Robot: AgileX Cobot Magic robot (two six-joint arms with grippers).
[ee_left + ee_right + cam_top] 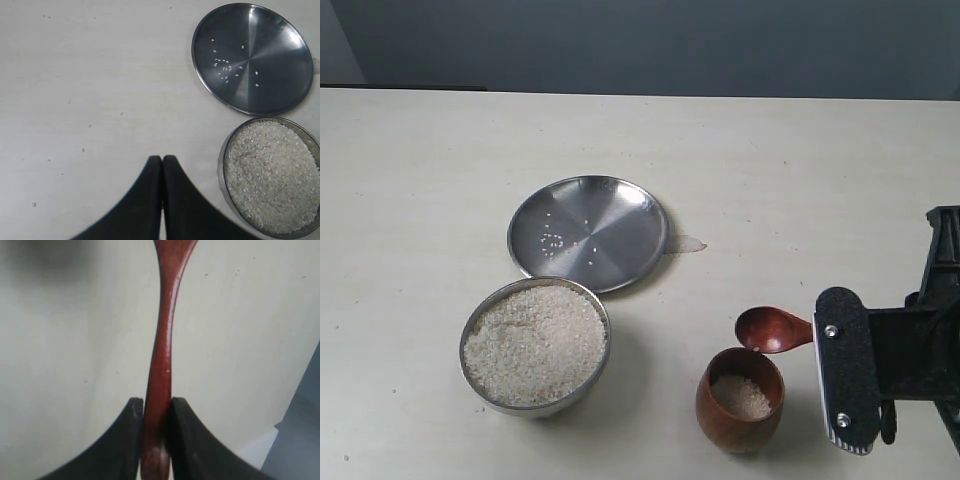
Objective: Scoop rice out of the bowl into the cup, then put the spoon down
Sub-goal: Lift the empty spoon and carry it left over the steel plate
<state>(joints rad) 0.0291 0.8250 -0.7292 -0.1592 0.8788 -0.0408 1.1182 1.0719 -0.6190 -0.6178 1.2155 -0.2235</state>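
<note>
The right gripper [157, 405] is clamped on the handle of the wooden spoon [773, 329], whose oval end hangs at 1 o'clock of the wooden cup [740, 425], just above its rim. Lowering carelessly could clip that rim and spill the rice [741, 396]. The left gripper [162, 161] is closed and empty.

**Cup crowds the right gripper, bare table beyond**

The small reddish-brown wooden cup [724, 424] stands just beside the right gripper [157, 410], near the scoop end of the dark wooden spoon [772, 330] it clamps, blocking a low pass. Past the cup, the deep shiny steel bowl [467, 335] of white rice [535, 345] and the flat steel plate [620, 230] sit close together, leaving no lane between. The left gripper [162, 159], fingers pressed together, has that bowl just beside it and bare pale table [75, 75] on its other side
</note>
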